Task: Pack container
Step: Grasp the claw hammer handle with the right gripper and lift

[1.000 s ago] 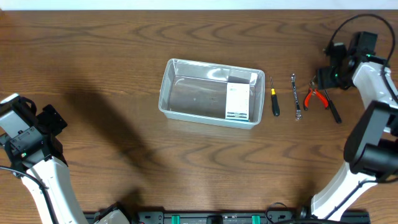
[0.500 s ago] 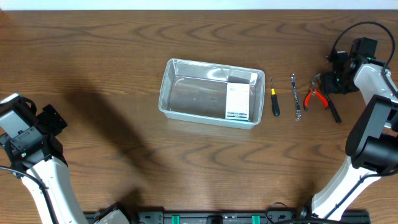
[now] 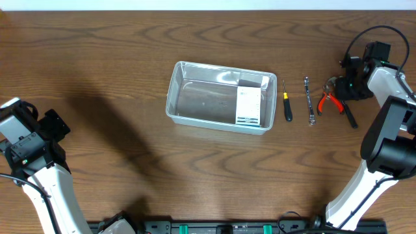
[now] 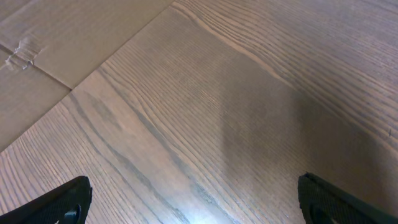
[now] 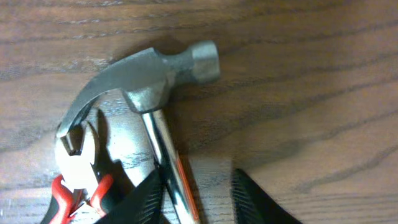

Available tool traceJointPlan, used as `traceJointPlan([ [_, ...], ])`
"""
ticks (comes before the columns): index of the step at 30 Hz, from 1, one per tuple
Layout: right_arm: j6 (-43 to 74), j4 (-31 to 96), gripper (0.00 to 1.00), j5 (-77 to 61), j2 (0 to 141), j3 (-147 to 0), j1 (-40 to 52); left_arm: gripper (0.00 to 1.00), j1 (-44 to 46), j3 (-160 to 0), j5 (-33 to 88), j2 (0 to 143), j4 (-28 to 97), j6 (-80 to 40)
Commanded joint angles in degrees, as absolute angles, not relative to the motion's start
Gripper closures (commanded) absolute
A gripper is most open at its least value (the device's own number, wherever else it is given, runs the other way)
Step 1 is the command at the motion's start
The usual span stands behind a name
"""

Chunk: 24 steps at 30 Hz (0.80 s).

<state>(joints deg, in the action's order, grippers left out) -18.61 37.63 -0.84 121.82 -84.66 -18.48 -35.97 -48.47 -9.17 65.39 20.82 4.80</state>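
The container (image 3: 201, 101) is sitting mid-frame on the table (image 3: 97, 58), holding a white box (image 3: 248, 101) at its right end. At lower left the left gripper (image 4: 199, 208) is hovering with fingers spread. At upper right the right gripper (image 5: 198, 196) is straddling the hammer (image 5: 149, 74) handle, fingers apart, beside the pliers (image 5: 78, 168).

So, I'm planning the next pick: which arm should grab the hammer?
Right. The right gripper, open, straddles the hammer handle; the left gripper sees only table and some cardboard, far across the container.

No legible text or labels anywhere.
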Motion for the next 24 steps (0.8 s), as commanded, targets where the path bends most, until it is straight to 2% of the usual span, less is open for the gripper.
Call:
traceJointPlan([
  [1,-17.6,38.2,0.67,-0.7,122.9,-85.4,-18.7,0.02,-36.2,-49.0,-9.0,65.6,21.0,5.3],
  [14,-17.1,40.9,0.91,-1.1,122.9,-85.4,-18.7,0.02,-36.2,-49.0,-9.0,65.6,21.0,5.3],
  [24,-16.3,41.1,0.99,-1.5,122.9,-85.4,-18.7,0.02,-36.2,-49.0,-9.0,65.6,21.0,5.3],
])
